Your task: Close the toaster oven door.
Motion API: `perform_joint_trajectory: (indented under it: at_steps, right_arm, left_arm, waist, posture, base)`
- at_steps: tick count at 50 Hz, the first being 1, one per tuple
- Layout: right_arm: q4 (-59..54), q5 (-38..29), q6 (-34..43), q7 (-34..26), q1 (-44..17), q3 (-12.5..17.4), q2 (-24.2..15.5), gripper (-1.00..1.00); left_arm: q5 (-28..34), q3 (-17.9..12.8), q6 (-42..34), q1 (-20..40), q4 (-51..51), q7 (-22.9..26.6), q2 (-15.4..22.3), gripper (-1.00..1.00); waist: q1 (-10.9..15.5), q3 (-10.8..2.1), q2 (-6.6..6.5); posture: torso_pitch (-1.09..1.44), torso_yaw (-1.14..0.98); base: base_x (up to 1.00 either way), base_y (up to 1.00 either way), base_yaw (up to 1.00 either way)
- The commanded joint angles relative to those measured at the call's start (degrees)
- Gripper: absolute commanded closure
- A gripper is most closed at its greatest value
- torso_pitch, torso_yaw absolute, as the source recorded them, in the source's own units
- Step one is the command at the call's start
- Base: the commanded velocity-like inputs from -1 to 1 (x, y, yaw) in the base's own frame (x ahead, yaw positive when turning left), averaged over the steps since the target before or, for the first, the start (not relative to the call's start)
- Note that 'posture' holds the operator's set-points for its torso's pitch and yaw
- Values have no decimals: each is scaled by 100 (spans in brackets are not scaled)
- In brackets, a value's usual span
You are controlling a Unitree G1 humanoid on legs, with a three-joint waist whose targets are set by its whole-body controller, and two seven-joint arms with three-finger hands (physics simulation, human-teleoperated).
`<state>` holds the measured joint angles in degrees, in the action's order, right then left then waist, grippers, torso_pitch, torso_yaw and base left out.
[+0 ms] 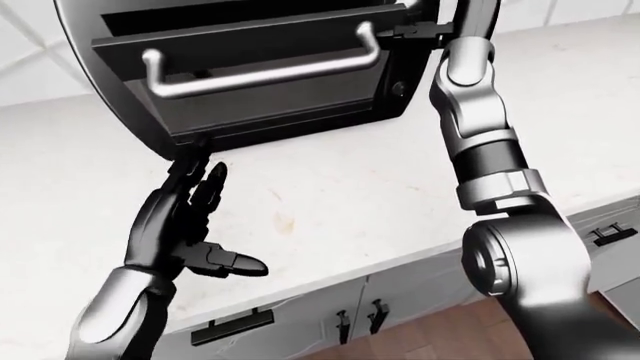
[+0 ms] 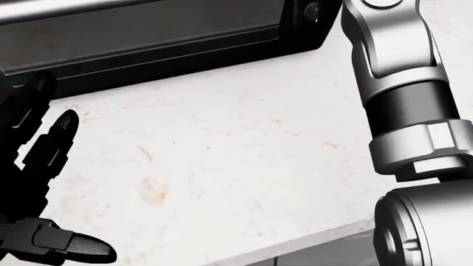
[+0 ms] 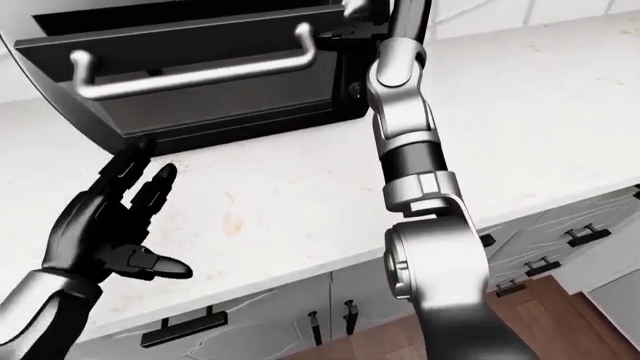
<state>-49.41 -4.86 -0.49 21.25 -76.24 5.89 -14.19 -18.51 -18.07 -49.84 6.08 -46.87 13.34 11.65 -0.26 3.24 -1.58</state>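
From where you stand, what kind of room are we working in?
Most likely a kitchen: a black toaster oven with a silver handle sits on a pale marble-look counter, above white cabinet doors with black pulls and a wood floor.

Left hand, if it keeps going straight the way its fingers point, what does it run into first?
Most likely the toaster oven: the open left hand points up the view at the lower left corner under the door, fingertips close by. Whether they touch is unclear.
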Motion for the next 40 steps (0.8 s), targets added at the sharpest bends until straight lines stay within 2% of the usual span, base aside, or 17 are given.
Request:
perform_joint_trajectory:
  at_steps: [1, 5, 11, 16, 23, 32, 40]
  right_arm:
    - [363, 59, -271, 58, -348, 18, -35, -100]
    - [382, 66, -257, 57, -346, 17, -38, -100]
    - [428, 80, -223, 54, -340, 19, -38, -100]
    - [481, 99, -193, 51, -322, 18, -33, -100]
    - [539, 99, -168, 55, -289, 10, -13, -100]
    - [510, 102, -151, 65, -348, 17, -27, -100]
    - [586, 119, -92, 63, -345, 17, -27, -100]
  left_arm:
    - [-58, -163, -61, 311, -169, 49, 67, -100]
    - [-57, -119, -206, 573, -56, 85, 173, -100]
    - [123, 31, -35, 844, 424, 200, 369, -100]
    - [69, 17, -176, 1238, 756, 269, 466, -100]
    - [103, 93, -98, 1378, 936, 416, 582, -100]
    - [173, 186, -37, 1941, 1376, 511, 784, -100]
    - [280, 262, 139, 2210, 1786, 574, 876, -100]
  waist:
    - [33, -197, 19]
    - [29, -198, 37]
    - [45, -206, 41]
    - [50, -206, 48]
    - [53, -208, 54]
    - [54, -199, 63]
    - [72, -187, 75]
  posture:
    - [0, 0]
    - [0, 0]
    - [0, 0]
    - [0, 0]
    - [0, 0]
    - [0, 0]
    - [0, 0]
  base:
    - [0, 0, 0]
    - [0, 0, 0]
    - [0, 0, 0]
    - [0, 0, 0]
    - [0, 0, 0]
    - [0, 0, 0]
    - [0, 0, 0]
